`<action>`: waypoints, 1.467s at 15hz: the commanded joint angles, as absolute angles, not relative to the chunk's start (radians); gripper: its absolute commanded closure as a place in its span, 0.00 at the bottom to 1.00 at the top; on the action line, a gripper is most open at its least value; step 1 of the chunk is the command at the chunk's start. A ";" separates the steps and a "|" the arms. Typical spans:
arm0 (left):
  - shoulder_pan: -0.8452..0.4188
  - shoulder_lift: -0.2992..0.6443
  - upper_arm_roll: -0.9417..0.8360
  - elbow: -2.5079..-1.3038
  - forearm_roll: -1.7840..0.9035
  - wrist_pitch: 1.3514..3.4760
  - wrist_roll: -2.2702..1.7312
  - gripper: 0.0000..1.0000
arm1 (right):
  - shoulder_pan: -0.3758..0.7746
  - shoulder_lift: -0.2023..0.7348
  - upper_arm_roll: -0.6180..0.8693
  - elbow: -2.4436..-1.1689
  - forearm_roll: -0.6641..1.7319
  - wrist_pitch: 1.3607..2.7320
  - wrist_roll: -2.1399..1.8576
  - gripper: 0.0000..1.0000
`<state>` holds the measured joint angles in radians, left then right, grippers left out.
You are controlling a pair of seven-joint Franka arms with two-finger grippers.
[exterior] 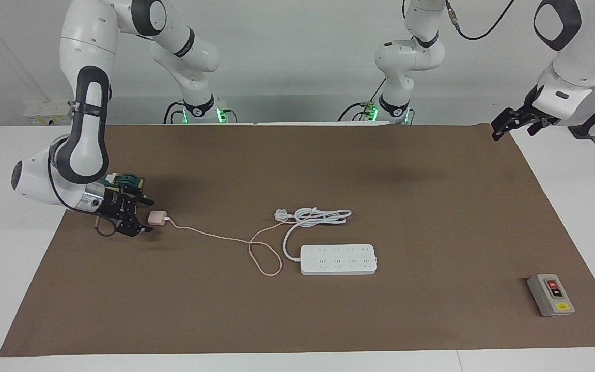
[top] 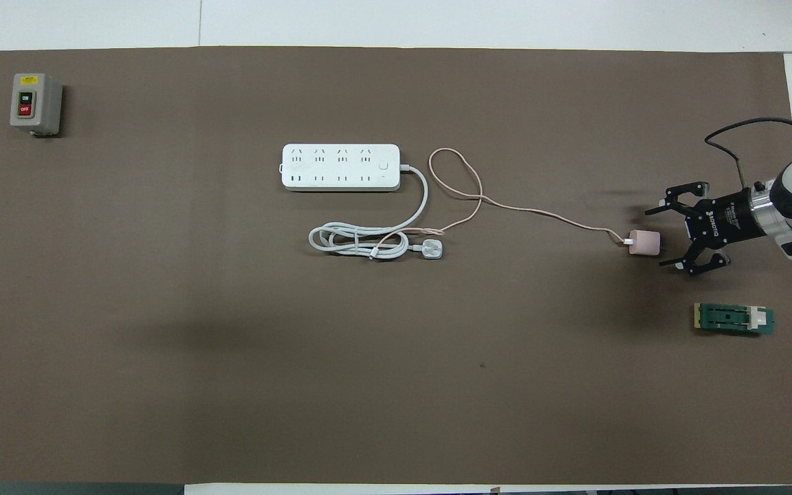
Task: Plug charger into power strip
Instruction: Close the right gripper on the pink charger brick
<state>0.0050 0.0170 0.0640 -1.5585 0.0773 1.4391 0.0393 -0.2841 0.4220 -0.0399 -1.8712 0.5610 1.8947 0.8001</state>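
Observation:
The pale pink charger (exterior: 157, 218) lies on the brown mat toward the right arm's end of the table, also seen in the overhead view (top: 643, 243). Its thin pink cable (exterior: 215, 236) runs in a loop toward the power strip (exterior: 339, 259), a flat white bar mid-mat, which the overhead view (top: 341, 167) shows too. My right gripper (exterior: 149, 216) is open and low at the mat, its fingertips on either side of the charger's end (top: 658, 237). I cannot tell if they touch it. My left gripper (exterior: 504, 126) waits raised at the mat's corner by the left arm's end.
The strip's thick white cord (exterior: 318, 217) lies coiled nearer to the robots than the strip, ending in a white three-pin plug (top: 432, 249). A grey box with red and black buttons (exterior: 550, 294) stands toward the left arm's end. A small green part (top: 734, 319) lies beside the right gripper.

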 commanded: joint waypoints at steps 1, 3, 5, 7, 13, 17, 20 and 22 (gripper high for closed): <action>0.015 -0.012 0.058 -1.594 0.064 1.457 0.048 0.00 | -0.287 0.414 -0.037 -1.914 0.606 1.930 0.738 0.00; 0.015 -0.012 0.058 -1.594 0.064 1.459 0.048 0.00 | -0.287 0.413 -0.037 -1.917 0.612 1.933 0.735 0.00; 0.015 -0.012 0.058 -1.594 0.064 1.459 0.048 0.00 | -0.287 0.413 -0.037 -1.927 0.612 1.940 0.715 0.02; 0.015 -0.012 0.058 -1.594 0.064 1.457 0.048 0.00 | -0.287 0.411 -0.037 -1.936 0.612 1.957 0.700 0.05; 0.015 -0.012 0.058 -1.594 0.064 1.459 0.048 0.00 | -0.290 0.408 -0.038 -1.948 0.630 1.965 0.672 0.19; 0.015 -0.012 0.058 -1.594 0.064 1.457 0.048 0.00 | -0.288 0.402 -0.037 -1.997 0.630 2.040 0.629 0.78; 0.015 -0.012 0.058 -1.594 0.064 1.457 0.048 0.00 | -0.285 0.399 -0.037 -2.008 0.630 2.059 0.611 1.00; 0.015 -0.012 0.058 -1.594 0.064 1.457 0.048 0.00 | -0.266 0.399 -0.038 -2.010 0.630 2.059 0.609 1.00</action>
